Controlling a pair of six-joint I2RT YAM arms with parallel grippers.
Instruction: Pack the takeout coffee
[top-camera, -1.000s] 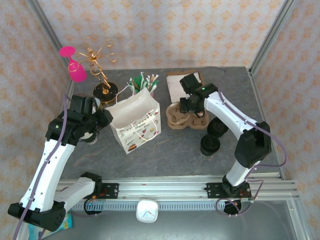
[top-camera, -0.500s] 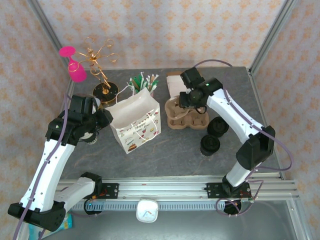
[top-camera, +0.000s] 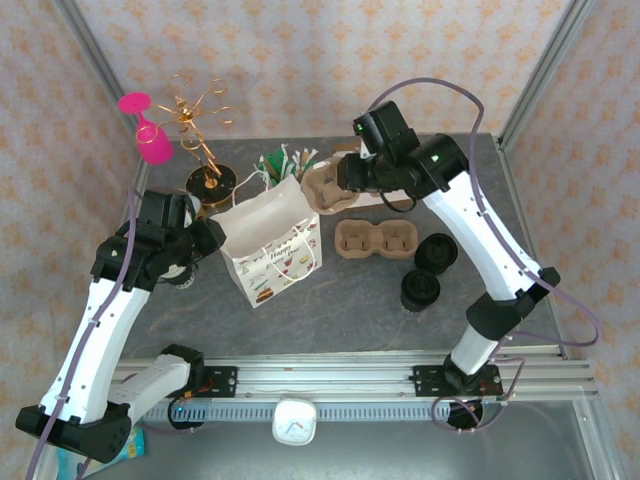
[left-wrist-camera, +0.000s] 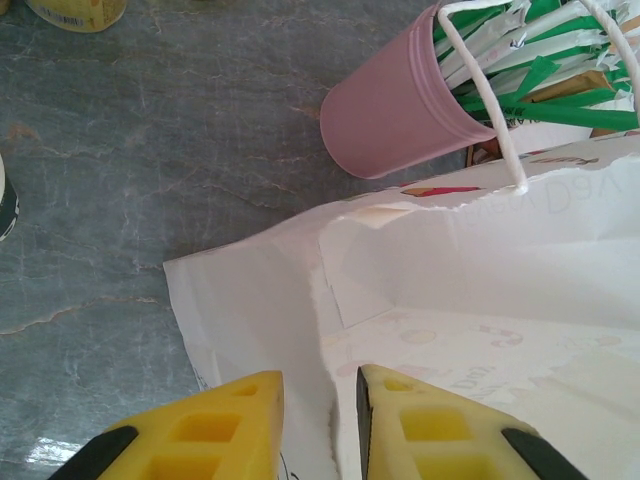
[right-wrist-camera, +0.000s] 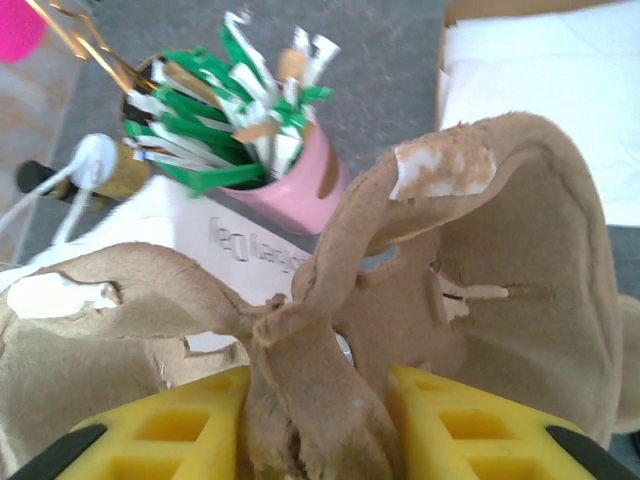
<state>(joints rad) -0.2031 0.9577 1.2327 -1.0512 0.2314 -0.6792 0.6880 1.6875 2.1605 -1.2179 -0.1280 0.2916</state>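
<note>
We see cream patterned wallpaper walls (top-camera: 330, 60) around a grey marbled tabletop (top-camera: 350, 310). On it stands a white paper gift bag (top-camera: 270, 245). The left gripper (left-wrist-camera: 315, 385) straddles its left wall with narrow jaws, and we cannot tell whether they pinch. The right gripper (right-wrist-camera: 320, 395) clamps a brown cardboard two-hole carrier (top-camera: 328, 185), lifted beside the bag's far right corner. A second such carrier (top-camera: 375, 240) lies flat right of the bag. Near its right end the black-lidded takeout coffee cup (top-camera: 421, 290) stands on the table.

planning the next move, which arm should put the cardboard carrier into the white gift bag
Right. The right gripper is shut on the cardboard carrier, held in the air close to the white gift bag. The left gripper is busy at the bag's rim.
</note>
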